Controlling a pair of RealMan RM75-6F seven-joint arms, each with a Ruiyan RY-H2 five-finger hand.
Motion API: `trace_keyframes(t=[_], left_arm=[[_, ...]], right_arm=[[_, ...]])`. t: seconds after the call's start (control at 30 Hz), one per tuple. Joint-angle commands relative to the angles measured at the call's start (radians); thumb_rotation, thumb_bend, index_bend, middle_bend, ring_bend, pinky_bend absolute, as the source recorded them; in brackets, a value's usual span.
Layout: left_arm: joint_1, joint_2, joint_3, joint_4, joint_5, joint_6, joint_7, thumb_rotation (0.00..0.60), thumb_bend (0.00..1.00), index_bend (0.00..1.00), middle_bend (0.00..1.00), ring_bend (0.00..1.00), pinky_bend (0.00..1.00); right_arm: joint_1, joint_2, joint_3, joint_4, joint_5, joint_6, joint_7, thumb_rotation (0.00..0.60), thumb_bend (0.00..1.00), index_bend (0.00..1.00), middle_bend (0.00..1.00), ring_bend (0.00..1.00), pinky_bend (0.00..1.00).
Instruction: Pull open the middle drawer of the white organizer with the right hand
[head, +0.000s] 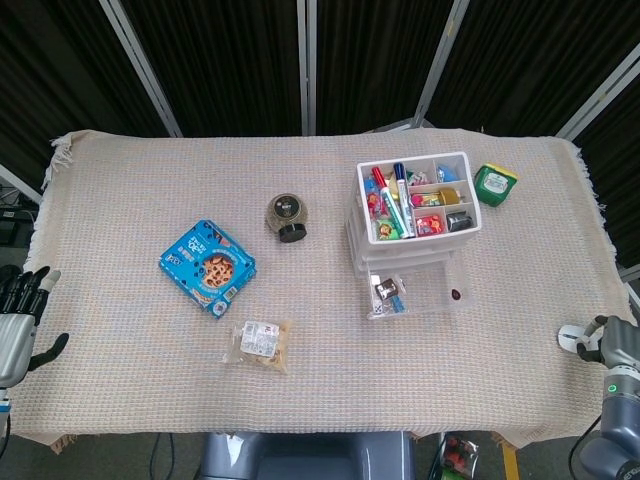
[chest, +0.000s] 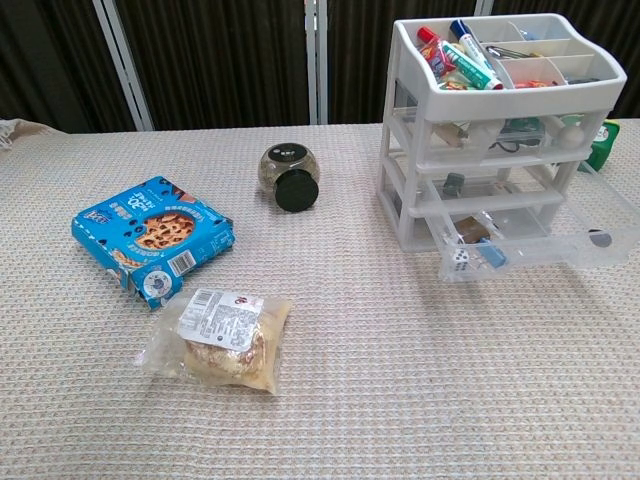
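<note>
1. The white organizer (head: 412, 215) stood right of centre toward the back of the cloth-covered table (head: 120, 180), its top tray crowded with markers (chest: 462, 50) and small items.
2. One clear drawer (chest: 530, 235), which appeared to be the lowest, jutted forward from the stack; the middle drawer (chest: 490, 185) above it sat nearly flush with the frame.
3. The right hand (head: 605, 340) hung at the table's front right corner, well apart from the organizer and touching none of its drawers; its fingers were curled nearly closed.
4. The left hand (head: 18, 320) rested off the table's left edge, fingers spread and holding nothing.
5. A blue cookie box (head: 207, 266), a bagged snack (head: 260, 343) and a round jar (head: 287, 216) lay left of the organizer; a green container (head: 494, 183) sat just beside its far right.
</note>
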Motion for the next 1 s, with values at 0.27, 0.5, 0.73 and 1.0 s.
trace_keyframes(t=[0.27, 0.5, 0.73, 1.0], left_arm=[[0.001, -0.001, 0.000, -0.002, -0.001, 0.001, 0.004, 0.600, 0.32, 0.00, 0.00, 0.00, 0.00], [0.001, -0.001, 0.000, -0.001, 0.000, 0.002, 0.003, 0.600, 0.32, 0.00, 0.00, 0.00, 0.00], [0.000, 0.000, -0.001, -0.001, 0.000, 0.001, 0.003, 0.600, 0.32, 0.00, 0.00, 0.00, 0.00], [0.000, -0.001, -0.001, -0.001, 0.000, 0.002, 0.003, 0.600, 0.32, 0.00, 0.00, 0.00, 0.00]], right_arm=[[-0.006, -0.031, 0.013, 0.060, 0.021, -0.017, -0.018, 0.600, 0.29, 0.60, 1.00, 1.00, 0.63], [-0.012, -0.043, 0.027, 0.081, 0.020, -0.021, -0.015, 0.600, 0.29, 0.60, 1.00, 1.00, 0.63], [-0.016, -0.064, 0.042, 0.112, 0.008, -0.016, -0.011, 0.600, 0.29, 0.60, 1.00, 1.00, 0.63], [-0.027, -0.085, 0.059, 0.136, -0.015, 0.001, 0.001, 0.600, 0.29, 0.61, 1.00, 1.00, 0.63]])
